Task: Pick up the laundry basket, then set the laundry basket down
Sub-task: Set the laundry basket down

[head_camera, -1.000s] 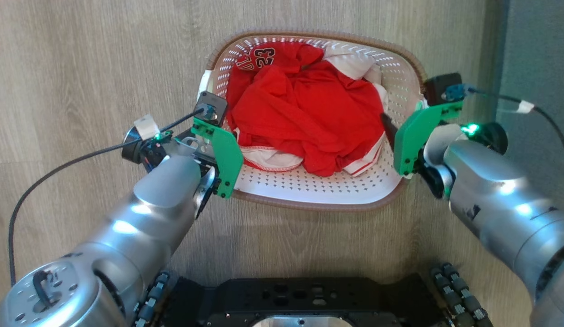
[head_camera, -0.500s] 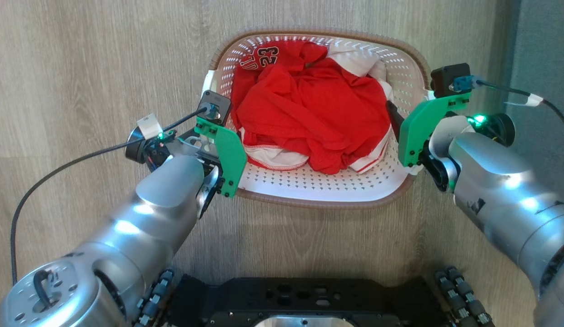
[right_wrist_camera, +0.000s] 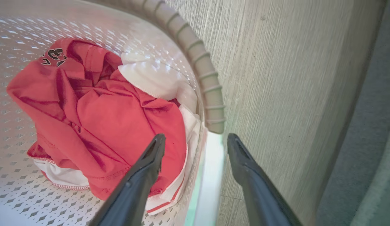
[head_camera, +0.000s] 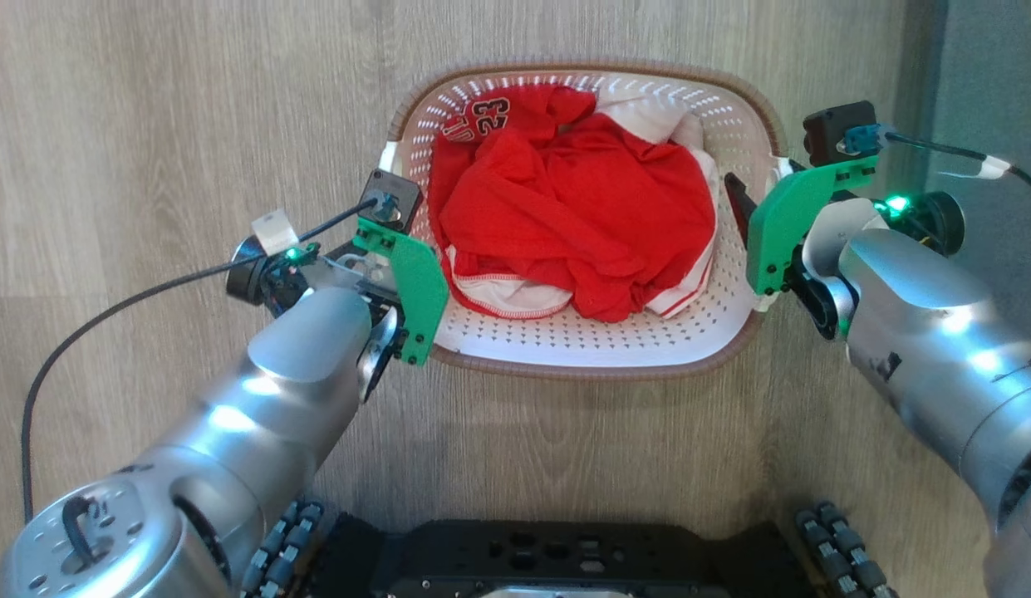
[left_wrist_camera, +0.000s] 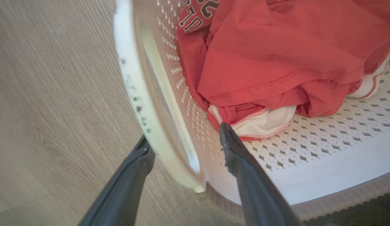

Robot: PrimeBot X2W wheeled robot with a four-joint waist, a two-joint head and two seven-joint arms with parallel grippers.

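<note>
The small rounded-rectangular cream-white plastic laundry basket [head_camera: 590,368], with perforated walls and a brown woven-look rim, stands upright over the pale wood-grain floor [head_camera: 149,124], centred ahead of the robot's black base [head_camera: 548,552]. Whether its bottom rests on the floor cannot be determined. It contains crumpled red clothes [head_camera: 565,216], one printed "23", and a white garment [head_camera: 648,116].

Left gripper [left_wrist_camera: 184,135]: jaws spread wide, nothing clamped. One finger lies inside the basket near the white hem of the clothes; the other lies outside, below the white left side handle [left_wrist_camera: 141,94]. The handle passes between them.

Right gripper [right_wrist_camera: 196,137]: jaws spread wide, nothing clamped. One finger lies inside over the red clothes; the other lies outside over the floor. The white right side handle [right_wrist_camera: 210,175] sits between them. Contact between fingers and handles cannot be determined
</note>
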